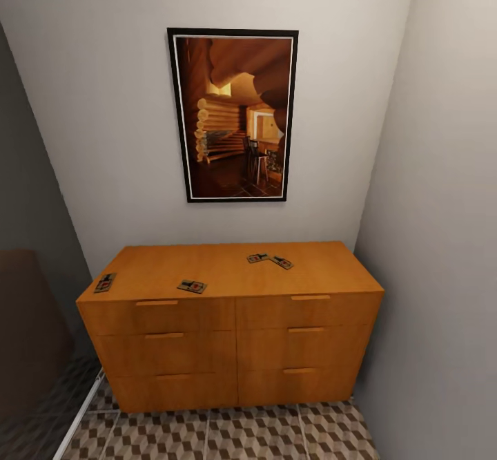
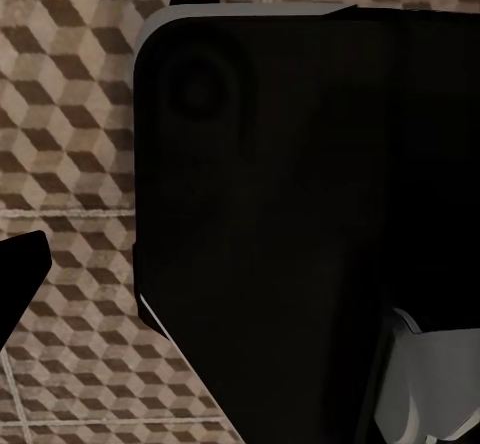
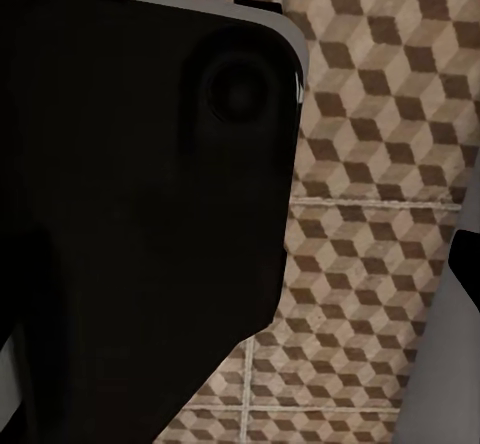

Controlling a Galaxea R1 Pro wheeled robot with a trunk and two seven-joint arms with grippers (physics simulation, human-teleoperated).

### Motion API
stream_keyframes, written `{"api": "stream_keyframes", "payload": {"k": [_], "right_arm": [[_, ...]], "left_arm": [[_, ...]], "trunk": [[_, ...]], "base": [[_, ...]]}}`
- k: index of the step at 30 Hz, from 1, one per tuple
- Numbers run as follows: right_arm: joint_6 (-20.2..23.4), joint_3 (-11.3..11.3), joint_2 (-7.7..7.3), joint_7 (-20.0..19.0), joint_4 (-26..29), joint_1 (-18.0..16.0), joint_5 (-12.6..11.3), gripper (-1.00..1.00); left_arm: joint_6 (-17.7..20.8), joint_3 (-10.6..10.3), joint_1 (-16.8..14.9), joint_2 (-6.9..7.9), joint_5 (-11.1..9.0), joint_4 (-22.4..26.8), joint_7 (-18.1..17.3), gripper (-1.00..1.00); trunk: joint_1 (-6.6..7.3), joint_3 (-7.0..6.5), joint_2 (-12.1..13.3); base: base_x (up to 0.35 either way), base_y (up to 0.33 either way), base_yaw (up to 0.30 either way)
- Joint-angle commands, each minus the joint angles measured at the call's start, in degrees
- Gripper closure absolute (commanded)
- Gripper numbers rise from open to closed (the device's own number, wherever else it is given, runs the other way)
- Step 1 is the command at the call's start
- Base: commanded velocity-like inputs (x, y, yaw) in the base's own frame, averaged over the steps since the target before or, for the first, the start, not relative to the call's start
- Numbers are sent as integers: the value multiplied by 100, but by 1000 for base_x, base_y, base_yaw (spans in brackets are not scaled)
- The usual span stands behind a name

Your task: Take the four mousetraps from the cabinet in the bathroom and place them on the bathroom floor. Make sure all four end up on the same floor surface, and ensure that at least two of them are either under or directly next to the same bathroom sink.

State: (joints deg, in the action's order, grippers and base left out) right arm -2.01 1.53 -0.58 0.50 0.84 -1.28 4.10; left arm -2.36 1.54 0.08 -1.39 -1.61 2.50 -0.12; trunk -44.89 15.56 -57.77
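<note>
Four mousetraps lie flat on the cabinet [image 1: 228, 273] top: one [image 1: 105, 282] at its left edge near the front corner, one [image 1: 192, 286] close to the front edge left of centre, and two [image 1: 257, 258] [image 1: 281, 262] almost touching each other toward the back edge, right of centre. Whether either gripper is spread or pressed together I cannot tell, since each wrist view has a large dark robot body [image 2: 290, 214] before the bathroom floor [image 3: 380, 164] and shows nothing held. The framed picture [image 1: 233, 115] hangs on the wall above the cabinet.
</note>
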Motion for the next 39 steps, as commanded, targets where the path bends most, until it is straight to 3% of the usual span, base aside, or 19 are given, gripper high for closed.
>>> {"api": "stream_keyframes", "payload": {"k": [1,39], "right_arm": [[-14,12,0,5,-5,-3,44,-100],[-18,5,-10,3,-5,-3,55,-100]], "left_arm": [[-10,13,1,-1,-16,5,0,-100],[-10,15,1,-1,-19,5,9,-100]], "trunk": [[0,6,-4],[0,6,-4]], "base": [[0,0,0],[0,0,0]]}}
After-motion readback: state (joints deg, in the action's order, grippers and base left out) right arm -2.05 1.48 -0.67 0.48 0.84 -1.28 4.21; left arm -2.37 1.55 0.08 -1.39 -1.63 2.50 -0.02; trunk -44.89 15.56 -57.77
